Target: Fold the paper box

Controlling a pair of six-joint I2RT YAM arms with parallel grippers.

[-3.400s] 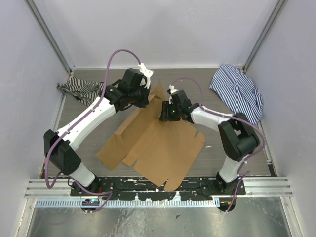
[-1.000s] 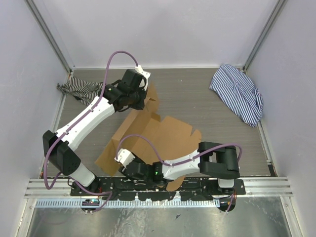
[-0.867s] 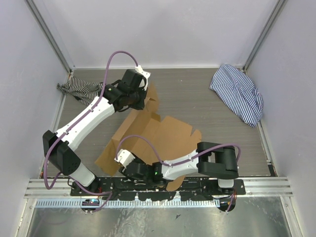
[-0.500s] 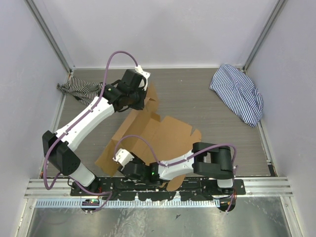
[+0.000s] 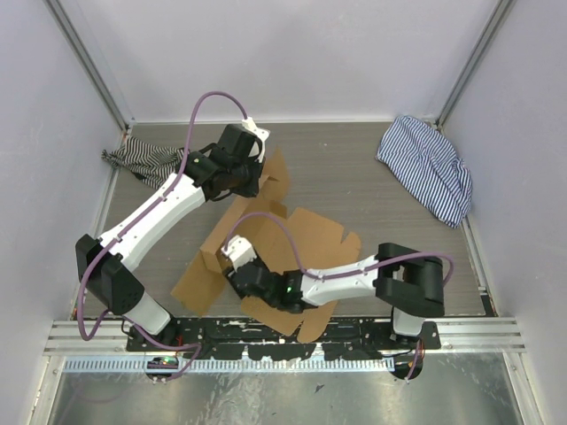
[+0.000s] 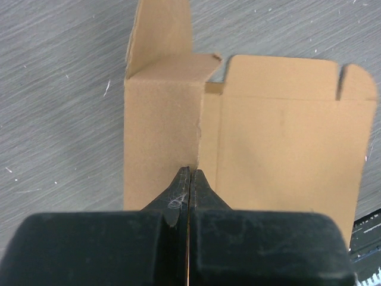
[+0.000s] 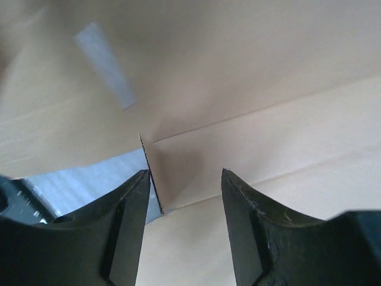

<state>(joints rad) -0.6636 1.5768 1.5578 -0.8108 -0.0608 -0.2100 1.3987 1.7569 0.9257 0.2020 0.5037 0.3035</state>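
The paper box (image 5: 306, 241) is a brown cardboard sheet, partly folded, in the middle of the table. Its left wall stands up and a far flap is raised. My left gripper (image 5: 252, 180) is shut on the raised far edge; in the left wrist view the gripper (image 6: 189, 174) pinches the thin cardboard edge, with the panels (image 6: 286, 137) spread beyond it. My right gripper (image 5: 237, 266) is low over the box's near-left part. In the right wrist view it (image 7: 184, 182) is open, with a small upright flap edge (image 7: 150, 173) just inside its left finger (image 7: 128, 214).
A striped cloth (image 5: 427, 164) lies at the back right and another (image 5: 142, 161) at the back left. Walls close the sides and back. A metal rail (image 5: 283, 332) runs along the near edge by the arm bases.
My right arm swung from the box's far side to the near edge, then moved its gripper up onto the near-left part. The left gripper kept its hold.
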